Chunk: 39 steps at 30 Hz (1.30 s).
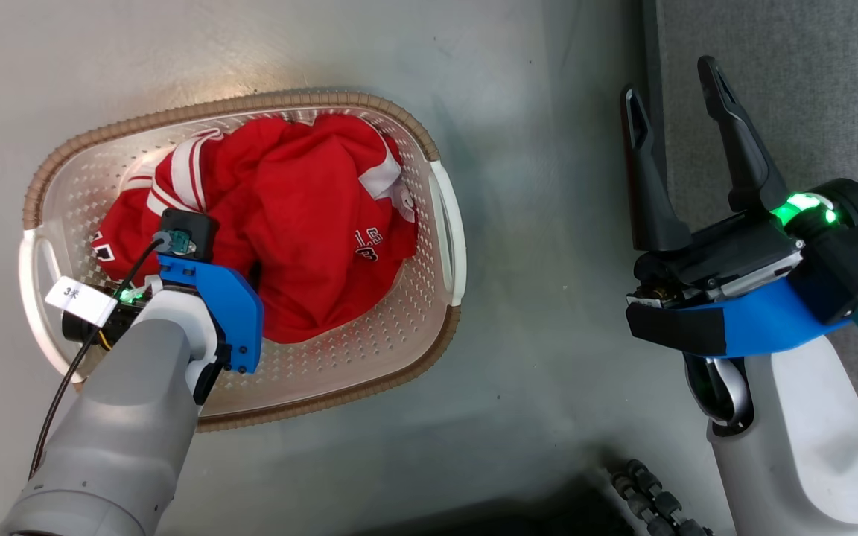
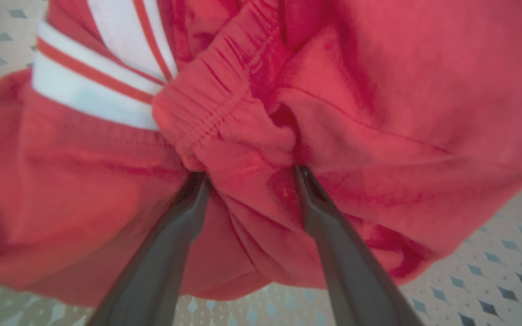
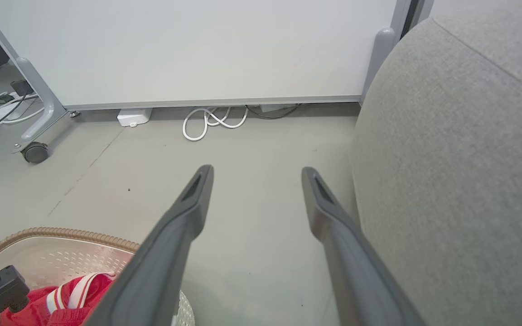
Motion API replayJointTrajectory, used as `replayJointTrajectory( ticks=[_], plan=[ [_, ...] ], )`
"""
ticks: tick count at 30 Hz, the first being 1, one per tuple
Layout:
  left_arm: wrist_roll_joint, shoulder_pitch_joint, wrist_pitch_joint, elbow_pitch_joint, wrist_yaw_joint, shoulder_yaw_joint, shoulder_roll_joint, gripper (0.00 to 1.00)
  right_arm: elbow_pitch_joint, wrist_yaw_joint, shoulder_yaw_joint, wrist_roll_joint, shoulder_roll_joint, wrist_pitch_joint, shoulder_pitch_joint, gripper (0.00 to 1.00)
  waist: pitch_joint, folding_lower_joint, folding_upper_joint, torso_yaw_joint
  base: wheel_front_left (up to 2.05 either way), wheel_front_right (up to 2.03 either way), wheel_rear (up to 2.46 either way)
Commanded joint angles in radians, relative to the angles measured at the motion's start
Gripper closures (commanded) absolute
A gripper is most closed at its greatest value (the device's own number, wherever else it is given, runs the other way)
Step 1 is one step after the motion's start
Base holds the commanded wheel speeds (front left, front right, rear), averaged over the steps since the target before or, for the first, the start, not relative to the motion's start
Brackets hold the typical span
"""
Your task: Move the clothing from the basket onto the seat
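Left tool, spread wide, presses into the clothing inside the basket.

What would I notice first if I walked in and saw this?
The bright red clothes, piled in a white basket on the grey floor. The left gripper is down in the pile, its open fingers pushed into the cloth. The right gripper hangs open beside the grey sofa.
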<state>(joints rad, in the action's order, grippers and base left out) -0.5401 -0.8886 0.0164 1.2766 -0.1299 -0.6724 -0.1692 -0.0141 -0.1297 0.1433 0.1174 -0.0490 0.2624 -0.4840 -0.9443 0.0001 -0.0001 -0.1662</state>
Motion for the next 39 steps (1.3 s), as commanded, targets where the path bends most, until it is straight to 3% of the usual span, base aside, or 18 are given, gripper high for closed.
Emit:
replayJointTrajectory(
  ticks=[1, 10, 11, 12, 24, 39],
  plan=[
    [0.004, -0.025, 0.005, 0.003, 0.000, -0.008, -0.004, 0.00, 0.006, -0.002, -0.002, 0.002, -0.002, 0.004, -0.009, 0.00, -0.010, -0.0001, 0.0001, -0.002, 0.00, 0.00, 0.00],
    [0.042, -0.046, 0.018, 0.010, 0.018, -0.058, 0.004, 0.01, 0.027, -0.002, -0.009, -0.001, -0.002, 0.004, -0.003, 0.00, -0.040, -0.0001, 0.0001, -0.003, 0.00, 0.00, 0.00],
    [0.044, -0.046, 0.019, 0.011, 0.018, -0.062, 0.003, 0.57, 0.029, -0.002, -0.010, -0.001, -0.002, 0.004, -0.001, 0.00, -0.041, -0.0001, 0.0001, -0.002, 0.00, 0.00, 0.00],
    [0.046, -0.046, 0.019, 0.011, 0.016, -0.066, 0.004, 1.00, 0.030, -0.002, -0.010, 0.001, -0.002, 0.004, 0.000, 0.00, -0.042, -0.0001, 0.0001, -0.001, 0.00, 0.00, 0.00],
    [0.027, -0.045, -0.117, 0.007, 0.004, -0.077, 0.034, 1.00, 0.009, -0.002, -0.004, 0.011, -0.002, 0.004, -0.009, 0.00, 0.025, -0.0001, 0.0001, 0.020, 0.00, 0.00, 0.00],
    [-0.060, 0.045, -0.274, -0.080, 0.000, -0.099, 0.081, 1.00, -0.050, -0.002, -0.010, -0.011, -0.003, 0.004, 0.049, 0.00, 0.252, -0.0001, 0.0001, 0.079, 0.00, 0.00, 0.00]
  ],
)
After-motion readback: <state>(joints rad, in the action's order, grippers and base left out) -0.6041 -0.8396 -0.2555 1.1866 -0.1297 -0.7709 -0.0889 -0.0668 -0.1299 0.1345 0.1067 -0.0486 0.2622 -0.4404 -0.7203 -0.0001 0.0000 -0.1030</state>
